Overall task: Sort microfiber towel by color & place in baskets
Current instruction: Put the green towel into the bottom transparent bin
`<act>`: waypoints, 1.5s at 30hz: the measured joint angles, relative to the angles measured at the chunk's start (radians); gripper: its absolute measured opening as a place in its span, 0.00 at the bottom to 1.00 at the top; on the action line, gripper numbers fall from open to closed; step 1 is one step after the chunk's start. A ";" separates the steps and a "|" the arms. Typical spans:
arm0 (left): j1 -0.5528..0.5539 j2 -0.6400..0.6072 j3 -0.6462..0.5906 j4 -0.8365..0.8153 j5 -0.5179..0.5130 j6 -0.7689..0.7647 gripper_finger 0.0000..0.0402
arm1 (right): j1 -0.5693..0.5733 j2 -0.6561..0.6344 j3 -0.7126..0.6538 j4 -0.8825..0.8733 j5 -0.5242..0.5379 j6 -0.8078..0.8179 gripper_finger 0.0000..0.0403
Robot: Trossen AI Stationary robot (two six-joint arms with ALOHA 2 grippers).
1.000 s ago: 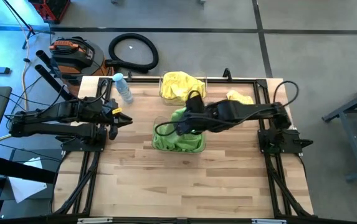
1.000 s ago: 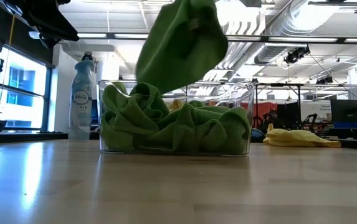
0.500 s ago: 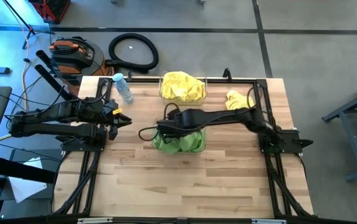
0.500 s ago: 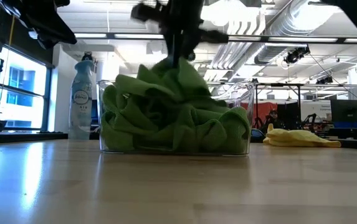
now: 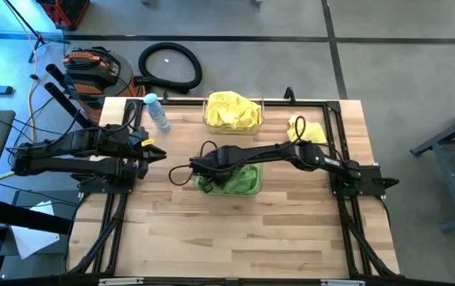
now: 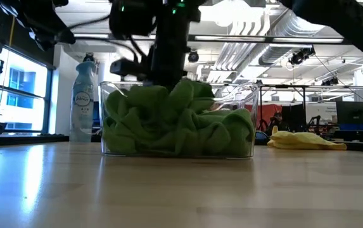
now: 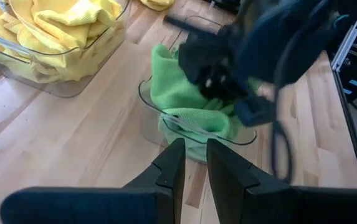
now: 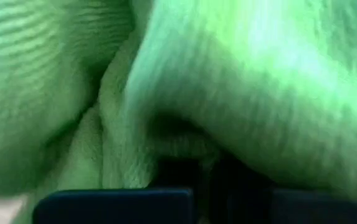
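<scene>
A wide workshop with a grey floor, ceiling ducts and far workbenches surrounds the pale wooden desk (image 5: 235, 230), where a clear bottle with a blue cap (image 5: 156, 110) stands near the back left corner. Two clear baskets sit mid-desk: the rear basket (image 5: 208, 121) holds yellow towels (image 5: 232, 108), the nearer basket (image 6: 251, 120) is heaped with green towels (image 6: 178, 123). One loose yellow towel (image 5: 308, 129) lies on the desk to the right, well apart from both baskets. The right hand (image 5: 203, 168) reaches down into the green heap, its wrist view filled with green cloth; its fingers are together. This looks like the drop-off of a green towel. Next it would need to lift clear and go for the loose yellow towel. The left hand (image 7: 189, 168) waits at the desk's left edge, fingers nearly together, holding nothing.
</scene>
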 joint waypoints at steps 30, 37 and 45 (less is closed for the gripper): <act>0.000 -0.022 0.000 -0.019 0.000 -0.001 0.13 | 0.010 0.012 0.030 -0.030 -0.066 -0.033 0.26; 0.000 -0.022 0.000 -0.021 -0.001 0.000 0.13 | 0.020 -0.014 0.052 -0.079 -0.034 -0.012 0.28; 0.000 -0.022 0.000 -0.021 -0.004 0.008 0.13 | 0.020 -0.089 0.052 -0.077 -0.042 0.019 0.28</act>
